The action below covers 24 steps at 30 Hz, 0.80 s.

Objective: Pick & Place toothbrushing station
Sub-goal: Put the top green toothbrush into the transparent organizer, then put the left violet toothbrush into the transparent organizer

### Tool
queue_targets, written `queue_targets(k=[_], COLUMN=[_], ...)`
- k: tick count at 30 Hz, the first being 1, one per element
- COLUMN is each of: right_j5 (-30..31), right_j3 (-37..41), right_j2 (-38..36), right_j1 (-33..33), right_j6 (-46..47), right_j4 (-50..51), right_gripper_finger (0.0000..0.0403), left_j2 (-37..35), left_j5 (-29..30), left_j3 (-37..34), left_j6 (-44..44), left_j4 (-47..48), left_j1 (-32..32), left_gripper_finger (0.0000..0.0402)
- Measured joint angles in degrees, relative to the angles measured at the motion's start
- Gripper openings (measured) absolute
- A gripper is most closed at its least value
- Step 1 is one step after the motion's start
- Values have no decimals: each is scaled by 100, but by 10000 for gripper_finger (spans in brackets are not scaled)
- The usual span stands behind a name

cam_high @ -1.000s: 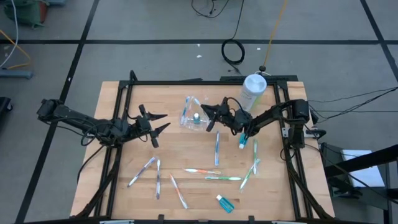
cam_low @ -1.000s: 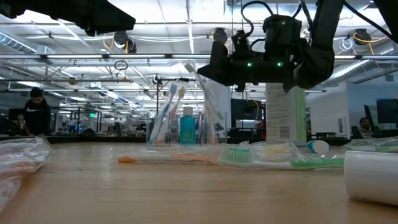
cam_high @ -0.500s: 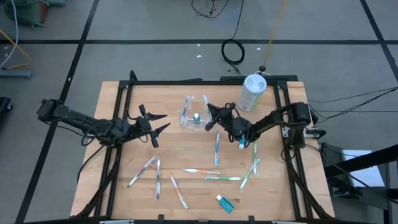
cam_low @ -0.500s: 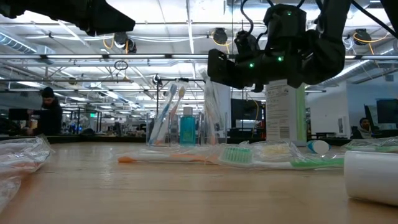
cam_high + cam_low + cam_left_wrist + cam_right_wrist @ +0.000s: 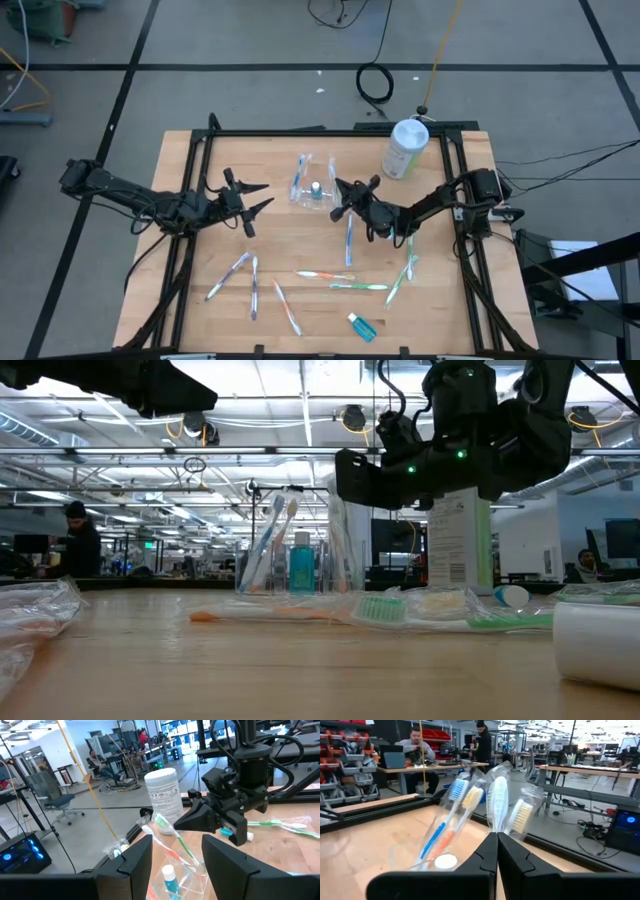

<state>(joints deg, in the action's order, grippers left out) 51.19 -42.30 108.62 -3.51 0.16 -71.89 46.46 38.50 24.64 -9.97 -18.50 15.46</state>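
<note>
Pressed together with a wrapped toothbrush between its fingers, the right gripper (image 5: 343, 197) is hovering above the worktop (image 5: 200, 250) near the middle of its far half. Just beyond its fingertips, toward the left edge, the toothbrushing station (image 5: 312, 186) is standing upright: a clear slotted holder with several brushes leaning in it and a small white-capped bottle (image 5: 316, 189) among them. In the right wrist view the station (image 5: 480, 815) is filling the space straight ahead of the closed fingers (image 5: 507, 860), so the tool is pointing squarely at it. Its long axis seems to be running roughly from near edge to far edge, across the gripper's line of approach.

The left gripper (image 5: 252, 200), fingers spread and holding nothing, is waiting farther toward the left edge, with the station between the two tools. The right arm is plainly the nearer one.

Loose toothbrushes (image 5: 349, 238) are lying scattered toward the near edge, and a white canister (image 5: 404, 148) is standing at the far right corner.

To let go, the right gripper would likely have to open first.
</note>
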Motion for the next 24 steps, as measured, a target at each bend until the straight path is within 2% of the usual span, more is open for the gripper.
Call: queue_targets(k=[5, 7, 11, 15, 24], right_j5=[34, 248, 735, 877, 836], right_j3=[0, 0, 0, 0, -2], right_j2=[0, 0, 0, -30, -700], right_j1=[17, 11, 18, 15, -147], right_j6=[-33, 56, 161, 13, -912], right_j4=[315, 434, 496, 449, 420], right_gripper_finger=[6, 15, 44, 80, 149], left_j2=[0, 0, 0, 0, 0], left_j5=[0, 2, 2, 4, -7], left_j3=[0, 0, 0, 0, 0], left_j6=[0, 0, 0, 163, 1344], left_j4=[35, 35, 35, 144, 1483], left_j1=[0, 0, 0, 0, 0], left_gripper_finger=[177, 177, 177, 177, 177])
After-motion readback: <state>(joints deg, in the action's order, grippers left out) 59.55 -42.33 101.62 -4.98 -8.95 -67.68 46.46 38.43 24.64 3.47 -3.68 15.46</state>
